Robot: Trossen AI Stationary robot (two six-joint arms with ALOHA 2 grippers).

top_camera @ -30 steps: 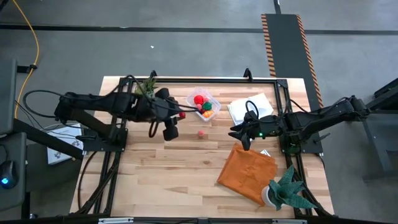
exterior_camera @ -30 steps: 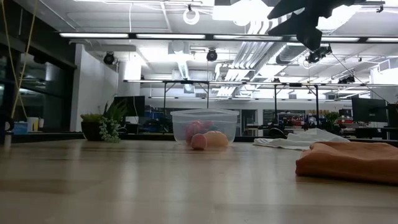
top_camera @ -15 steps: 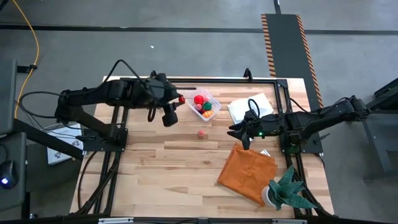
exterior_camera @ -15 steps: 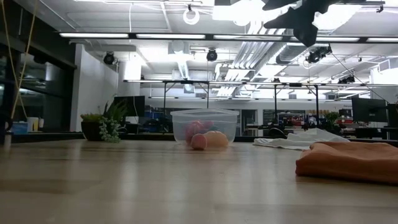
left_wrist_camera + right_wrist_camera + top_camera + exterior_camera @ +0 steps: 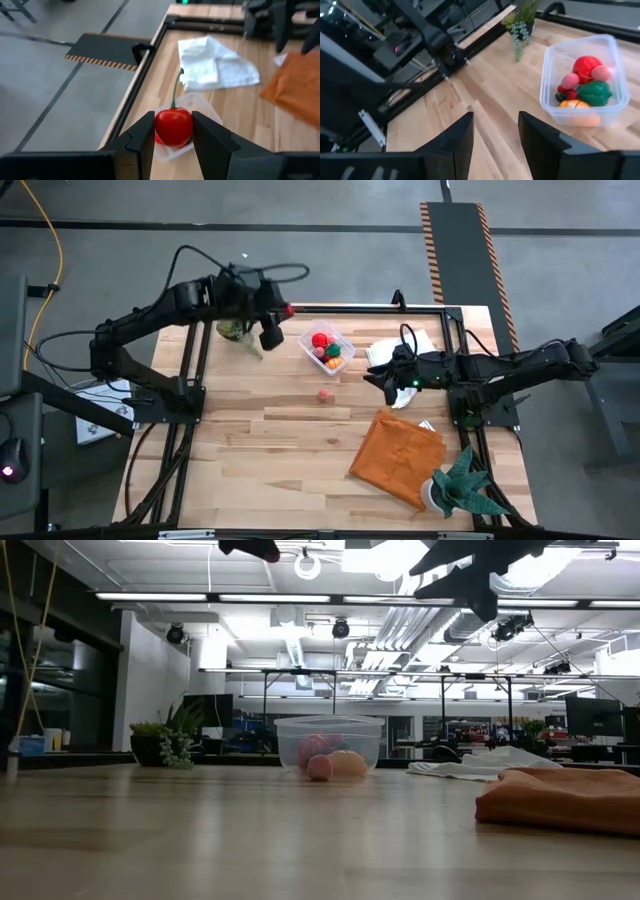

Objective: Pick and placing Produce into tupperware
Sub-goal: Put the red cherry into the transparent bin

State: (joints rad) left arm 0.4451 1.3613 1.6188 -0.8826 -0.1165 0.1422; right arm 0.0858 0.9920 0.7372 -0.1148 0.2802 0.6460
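My left gripper (image 5: 288, 311) is raised over the table's far-left part, left of the tupperware (image 5: 328, 348), and is shut on a red cherry (image 5: 173, 126) with a green stem. The clear tupperware (image 5: 584, 80) holds several red, pink, green and orange produce pieces. One pink piece (image 5: 325, 394) rests on the wood just near of it, and shows in front of the tupperware (image 5: 328, 745) in the low view. My right gripper (image 5: 373, 377) hangs open right of the tupperware, by the white cloth's near edge. My left gripper pinches the cherry's round red body (image 5: 165, 127) between its two fingers (image 5: 141, 140), one on each side. The fingers point toward the table's right, slanting down. The cherry is lifted clear of the table, and its green stem (image 5: 175, 90) sticks out past the fingertips.
A white cloth (image 5: 400, 350) lies right of the tupperware and an orange cloth (image 5: 395, 445) near the right near corner. One potted plant (image 5: 462, 485) stands at the near right, another (image 5: 236, 330) under my left arm at the far left. Bare wood fills the middle and near left.
My left gripper, shut on the cherry throughout, has risen and swung toward the table's far edge, going from beside the tupperware's near-left side to its far-left side. My right gripper has shifted a little toward the far edge. The tupperware and loose pink piece have stayed put.
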